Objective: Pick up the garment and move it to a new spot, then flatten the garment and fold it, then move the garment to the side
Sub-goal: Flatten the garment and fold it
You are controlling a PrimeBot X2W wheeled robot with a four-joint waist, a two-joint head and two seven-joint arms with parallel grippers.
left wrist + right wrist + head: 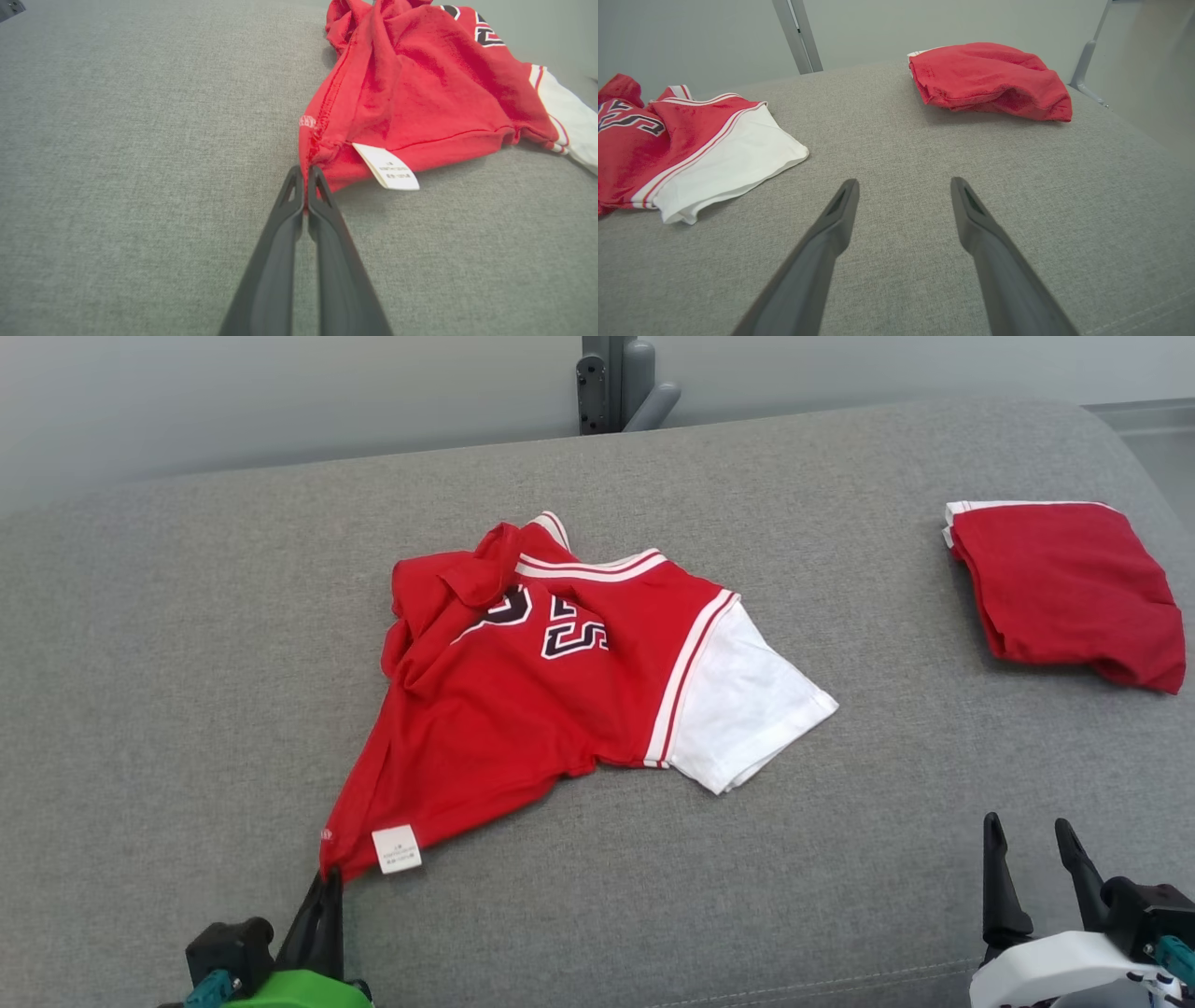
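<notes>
Head view: our left gripper (329,882) pinches the near hem corner of the crumpled red jersey with white sleeve (523,709), lying mid-way across the grey fabric cushion (187,663). Left wrist view: the closed fingers (275,242) catch just the corner's tip, so we judge a lift may slip it free. Right wrist view: our right gripper (903,186) gapes, empty.

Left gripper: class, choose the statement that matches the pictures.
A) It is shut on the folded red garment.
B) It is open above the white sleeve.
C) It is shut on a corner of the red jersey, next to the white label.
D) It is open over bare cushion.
C: in the left wrist view the left gripper has its fingers pressed together on a corner of the red jersey, beside the white label.
</notes>
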